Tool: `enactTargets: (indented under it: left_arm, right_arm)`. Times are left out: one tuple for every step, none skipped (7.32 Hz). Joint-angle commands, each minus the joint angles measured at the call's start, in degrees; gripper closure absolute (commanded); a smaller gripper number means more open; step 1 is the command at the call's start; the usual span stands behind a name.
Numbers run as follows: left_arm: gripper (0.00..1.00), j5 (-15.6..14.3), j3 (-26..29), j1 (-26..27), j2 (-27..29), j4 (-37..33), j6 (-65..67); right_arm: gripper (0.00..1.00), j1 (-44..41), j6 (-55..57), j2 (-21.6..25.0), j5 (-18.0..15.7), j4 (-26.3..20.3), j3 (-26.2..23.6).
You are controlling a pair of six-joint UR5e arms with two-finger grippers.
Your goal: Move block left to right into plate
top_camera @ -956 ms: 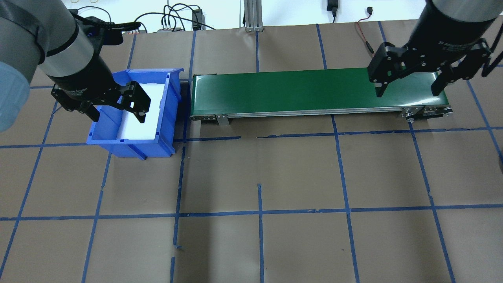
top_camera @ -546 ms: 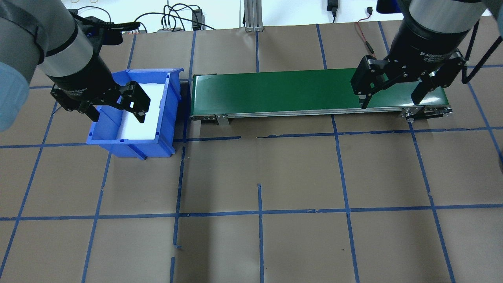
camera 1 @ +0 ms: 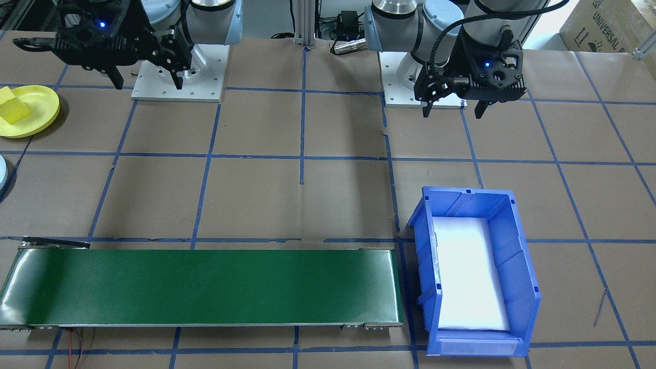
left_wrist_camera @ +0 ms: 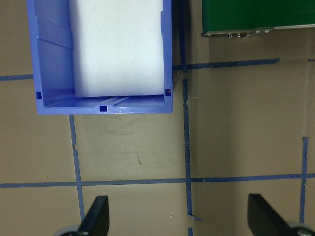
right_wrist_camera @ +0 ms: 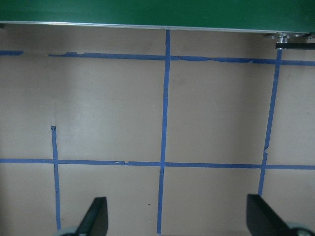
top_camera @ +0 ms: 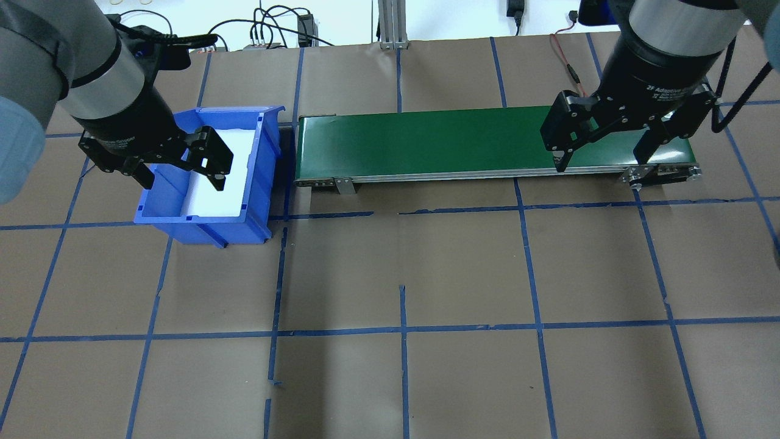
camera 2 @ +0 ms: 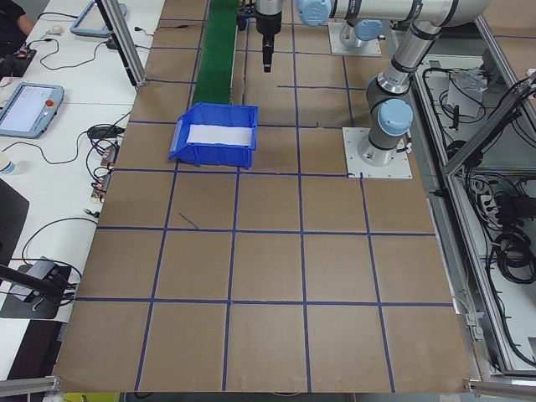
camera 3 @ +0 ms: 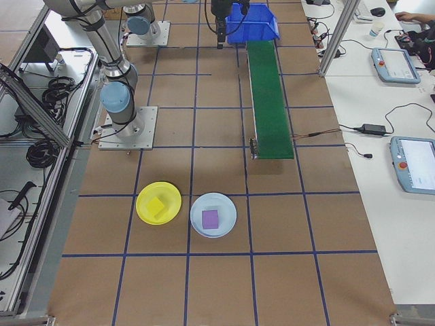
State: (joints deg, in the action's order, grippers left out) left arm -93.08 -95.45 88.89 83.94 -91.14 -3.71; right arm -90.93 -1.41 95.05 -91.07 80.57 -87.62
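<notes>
Table [top_camera: 402, 378] first: taped brown squares, with wide bare room on the robot's side of the long green belt [top_camera: 426, 143], so you have plenty of space to swing either arm. Seen from overhead, the blue bin [top_camera: 263, 177] sits just off the belt's nine o'clock end, and only its white liner shows inside; no block shows there or on the belt. In the right-end view two plates lie side by side at about seven o'clock from the belt's near end: the yellow plate [camera 3: 144, 197] and the pale plate [camera 3: 228, 207]. The left gripper [top_camera: 181, 178] hangs above the bin's near wall, fingers spread and empty; the right gripper [top_camera: 600, 163] hangs over bare table on the robot's side of the belt, likewise spread and empty. The yellow block [camera 3: 158, 206] lies in the yellow plate and the purple block [camera 3: 210, 219] in the pale one, so the job looks finished or between rounds. If you carry on, lift clear of the bin's walls and the belt's metal edge before you travel, and keep both arms high.
</notes>
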Motion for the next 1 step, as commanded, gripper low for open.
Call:
enactTargets:
  left_arm:
    - [0.0, 0.0, 0.0, -0.03, 0.0, 0.0, 0.02]
  right_arm:
    - [0.0, -0.12, 0.62, -0.3, -0.25, 1.79, -0.36]
